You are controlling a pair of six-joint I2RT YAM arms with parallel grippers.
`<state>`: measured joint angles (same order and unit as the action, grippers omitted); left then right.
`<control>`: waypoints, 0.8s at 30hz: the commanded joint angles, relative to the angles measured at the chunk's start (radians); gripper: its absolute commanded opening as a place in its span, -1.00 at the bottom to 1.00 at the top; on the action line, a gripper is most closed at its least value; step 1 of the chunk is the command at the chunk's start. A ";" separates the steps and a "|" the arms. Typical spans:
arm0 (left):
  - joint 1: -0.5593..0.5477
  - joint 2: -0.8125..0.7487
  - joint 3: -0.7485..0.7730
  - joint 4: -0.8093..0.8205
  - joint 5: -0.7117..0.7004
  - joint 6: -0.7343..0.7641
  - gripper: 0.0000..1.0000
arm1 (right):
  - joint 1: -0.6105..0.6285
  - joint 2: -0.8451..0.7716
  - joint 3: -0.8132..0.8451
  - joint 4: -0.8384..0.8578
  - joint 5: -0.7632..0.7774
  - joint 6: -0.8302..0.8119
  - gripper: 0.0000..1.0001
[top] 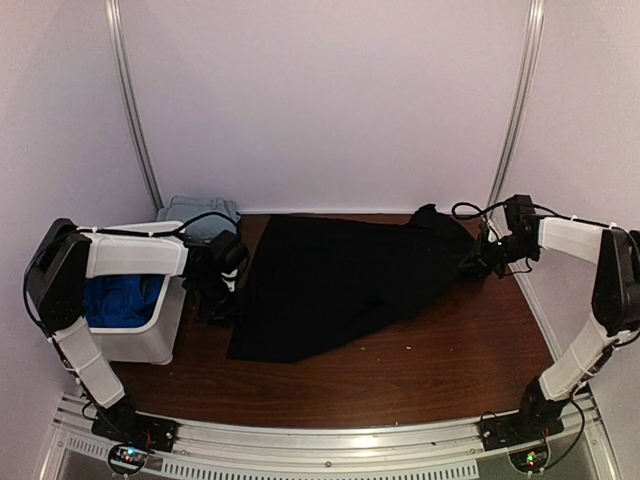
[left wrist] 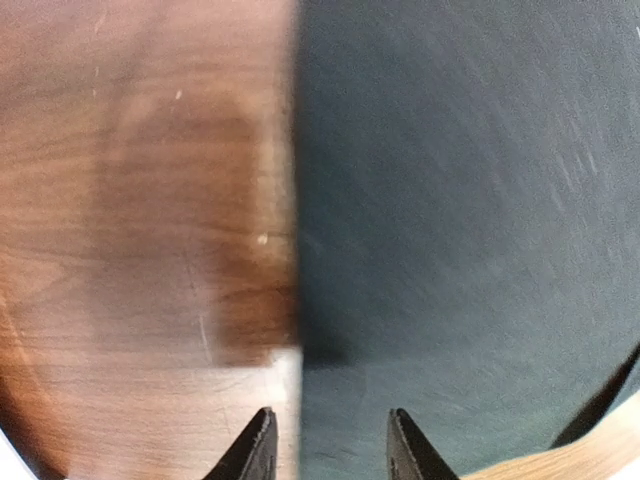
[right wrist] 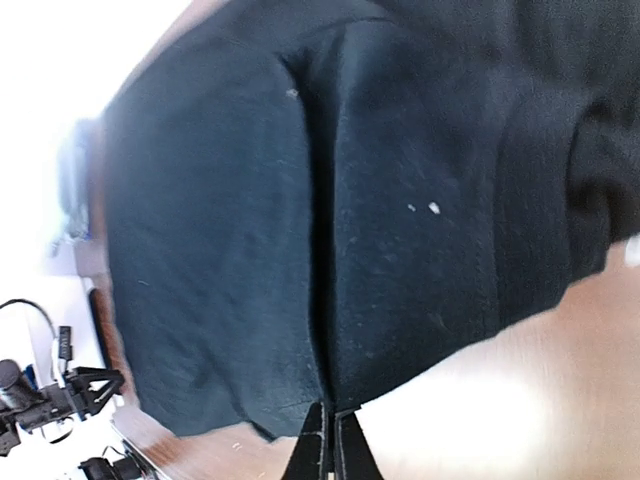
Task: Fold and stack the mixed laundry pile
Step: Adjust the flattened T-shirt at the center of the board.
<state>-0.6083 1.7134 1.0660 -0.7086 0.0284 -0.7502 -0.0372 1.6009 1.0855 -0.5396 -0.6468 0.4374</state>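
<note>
A large black cloth (top: 340,280) from the mixed laundry pile lies spread across the middle of the brown table (top: 450,370). My left gripper (top: 222,292) hovers at the cloth's left edge. In the left wrist view it is open (left wrist: 330,445), and the straight edge of the black cloth (left wrist: 460,200) runs between its fingers, ungripped. My right gripper (top: 472,260) is at the cloth's bunched far-right end. The right wrist view shows it shut (right wrist: 330,430) on a fold at the hem of the black cloth (right wrist: 250,250).
A white bin (top: 150,345) stands at the table's left edge under my left arm, with bright royal-blue fabric (top: 120,300) inside. A pale grey-blue piece (top: 195,213) lies behind the bin by the back wall. Bare wood shows in front of the cloth.
</note>
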 commanded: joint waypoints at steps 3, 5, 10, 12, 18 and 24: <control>0.016 -0.005 0.041 -0.008 -0.009 0.051 -0.21 | -0.003 -0.330 -0.129 -0.205 0.104 0.133 -1.00; 0.016 -0.005 0.035 -0.002 -0.004 0.064 -0.20 | -0.003 -0.435 -0.195 -0.228 0.113 0.163 -0.97; 0.018 0.016 0.009 0.042 0.041 0.103 -0.20 | -0.007 -0.463 -0.343 -0.178 0.145 0.186 -1.00; 0.018 0.012 0.016 0.070 0.064 0.122 -0.20 | -0.007 -0.422 -0.370 -0.143 0.152 0.189 -1.00; 0.016 0.061 0.177 0.103 0.088 0.249 -0.14 | -0.007 -0.308 -0.384 -0.060 0.204 0.171 -1.00; 0.016 0.305 0.485 0.066 0.084 0.313 -0.16 | -0.007 -0.063 -0.293 0.020 0.215 0.118 -1.00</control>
<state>-0.5964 1.8835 1.3937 -0.6605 0.1005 -0.5083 -0.0402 1.4158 0.7235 -0.6086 -0.4778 0.5961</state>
